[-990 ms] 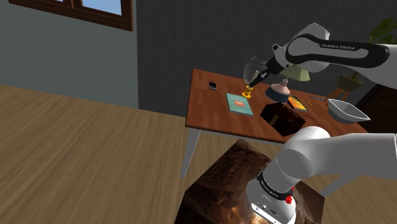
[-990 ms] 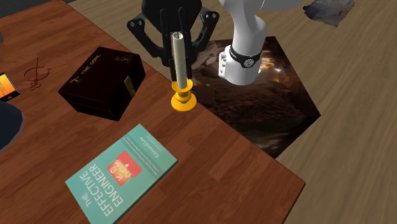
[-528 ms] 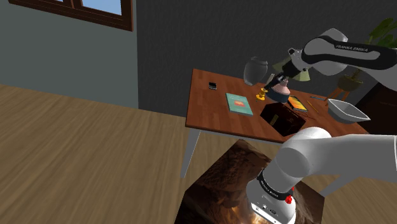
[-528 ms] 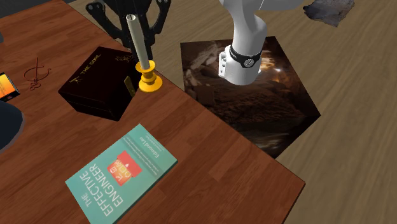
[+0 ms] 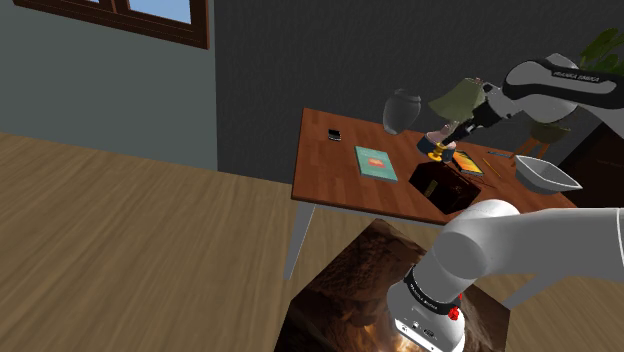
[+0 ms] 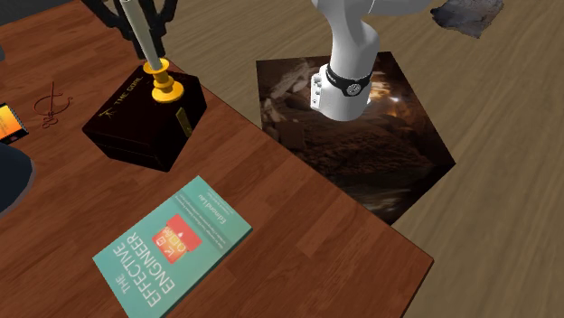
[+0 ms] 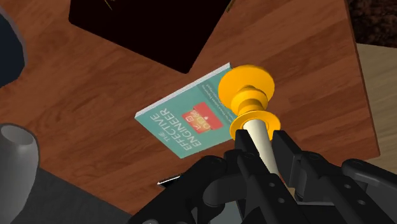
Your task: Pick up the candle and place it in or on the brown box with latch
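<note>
While the gripper [image 7: 264, 153] clasps the cream candle [image 7: 259, 130] by its stick, the yellow holder [image 7: 248, 89] points away from the fingers. Second exterior view: the holder's base appears over the lid of the dark brown box [image 6: 136, 122], near the latch [image 6: 184, 121]; contact cannot be determined. Wrist view: teal book [image 7: 181, 121] lies beside the box on the wooden table [image 7: 305, 57].

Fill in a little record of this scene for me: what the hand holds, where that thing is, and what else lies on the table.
holding: gripper shut on a cream candle with an orange base
candle position: roughly upright, base over the dark box; contact cannot be told
box: lid closed, gold latch on its side
also on table: teal book
</note>
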